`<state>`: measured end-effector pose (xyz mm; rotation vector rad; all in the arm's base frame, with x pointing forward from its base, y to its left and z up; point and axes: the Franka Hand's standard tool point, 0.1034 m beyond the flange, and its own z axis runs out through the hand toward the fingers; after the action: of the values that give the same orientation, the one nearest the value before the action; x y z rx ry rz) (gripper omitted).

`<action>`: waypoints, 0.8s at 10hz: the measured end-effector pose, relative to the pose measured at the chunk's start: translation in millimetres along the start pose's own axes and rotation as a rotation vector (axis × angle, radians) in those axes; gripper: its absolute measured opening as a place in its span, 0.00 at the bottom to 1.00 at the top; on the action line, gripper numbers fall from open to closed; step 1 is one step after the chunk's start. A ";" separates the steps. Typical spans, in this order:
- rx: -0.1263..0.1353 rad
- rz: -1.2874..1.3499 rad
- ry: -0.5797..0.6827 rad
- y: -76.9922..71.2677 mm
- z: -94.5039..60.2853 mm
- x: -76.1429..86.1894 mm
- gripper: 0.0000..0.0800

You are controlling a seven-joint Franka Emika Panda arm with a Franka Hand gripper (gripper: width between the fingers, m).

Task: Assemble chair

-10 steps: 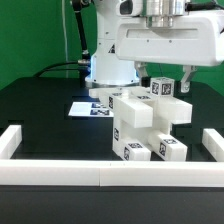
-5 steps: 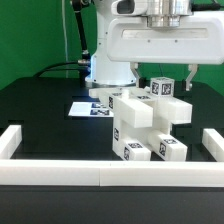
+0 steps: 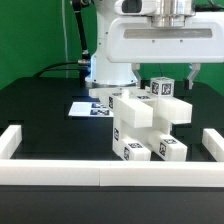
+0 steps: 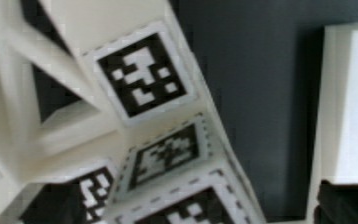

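The chair [image 3: 146, 125] is a stack of chunky white blocks with black-and-white tags, standing on the black table in the middle of the exterior view. Its topmost tagged block [image 3: 163, 88] sits at the back. My gripper [image 3: 165, 76] hangs just above that block, open. One dark finger [image 3: 137, 74] is on each side, with a gap to the block, and nothing is held. In the wrist view, tagged white faces of the chair [image 4: 144, 70] fill most of the picture at close range. My fingertips show at its bottom corners.
The marker board [image 3: 88, 108] lies flat behind the chair toward the exterior view's left. White border rails run along the front [image 3: 100, 176] and at both sides [image 3: 10, 142], and one rail [image 4: 348, 100] shows in the wrist view. The arm's base [image 3: 110, 65] stands at the back.
The hand has stayed above the chair. The jaws have stayed wide apart and the chair has not moved.
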<state>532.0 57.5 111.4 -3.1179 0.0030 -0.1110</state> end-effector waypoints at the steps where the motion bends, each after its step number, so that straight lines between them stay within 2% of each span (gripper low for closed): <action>1: 0.000 -0.038 0.000 0.1 -0.1 0.1 0.81; 4: -0.004 -0.147 -0.001 1.8 0.1 0.1 0.78; 5: -0.004 -0.146 -0.001 1.9 0.2 0.1 0.53; 6: -0.004 -0.137 -0.001 1.9 0.2 0.1 0.53; 7: -0.004 -0.116 -0.001 2.0 0.2 0.1 0.36; 8: -0.004 -0.104 -0.001 2.1 0.2 0.1 0.36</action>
<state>532.1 55.5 111.2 -3.1218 -0.1585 -0.1116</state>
